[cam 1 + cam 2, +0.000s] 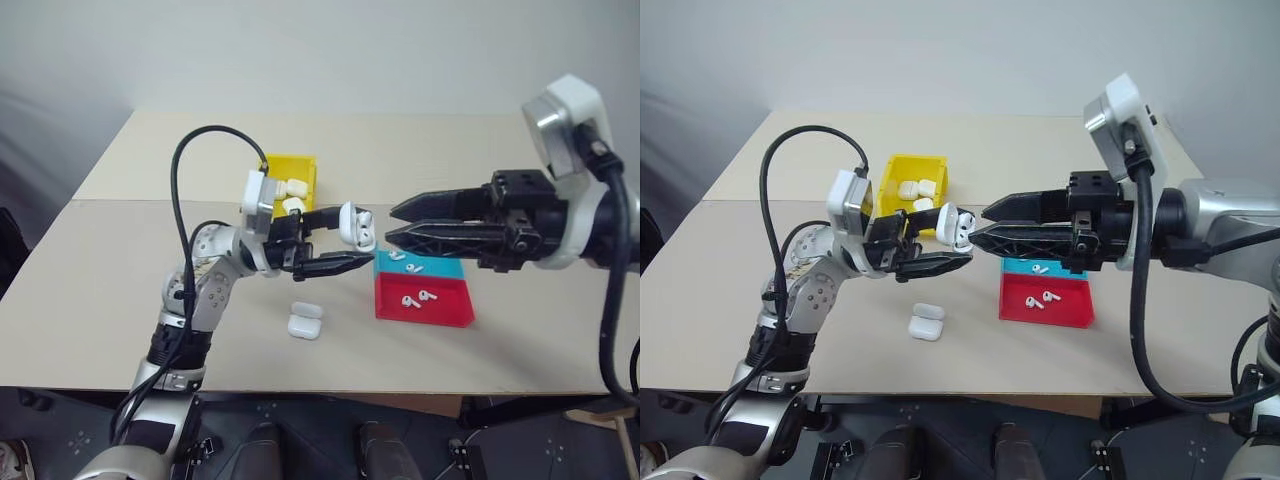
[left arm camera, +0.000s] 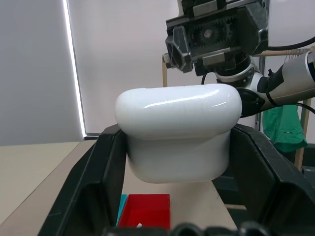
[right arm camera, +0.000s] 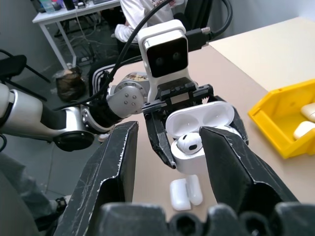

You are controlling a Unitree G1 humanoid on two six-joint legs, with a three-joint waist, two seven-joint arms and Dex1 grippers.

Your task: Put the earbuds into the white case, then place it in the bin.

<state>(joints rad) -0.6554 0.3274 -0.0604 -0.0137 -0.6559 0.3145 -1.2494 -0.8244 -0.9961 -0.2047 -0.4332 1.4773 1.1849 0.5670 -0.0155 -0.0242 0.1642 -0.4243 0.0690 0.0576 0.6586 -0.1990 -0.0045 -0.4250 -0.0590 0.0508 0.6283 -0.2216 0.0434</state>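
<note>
The left gripper (image 1: 335, 243) is clamped on the case (image 1: 356, 226), held up over the table (image 1: 100, 300) w/ the lid flipped open toward the right gripper (image 1: 392, 222). Both earbuds sit in their wells. The right gripper's jaws stand apart, empty, tips just beside the case.

Step in hand, as judged: close the right gripper on the held case. To do it well: pinch the bud by the stem, line it up w/ the free well, drop it in stem first, then press the lid shut while the left keeps its grip.

Case and buds are glossy, rounded, slick plastic, so they may slip. The bin (image 1: 292, 180), yellow w/ upright walls, sits far left w/ cases inside. A spare case (image 1: 304, 320) lies near.
</note>
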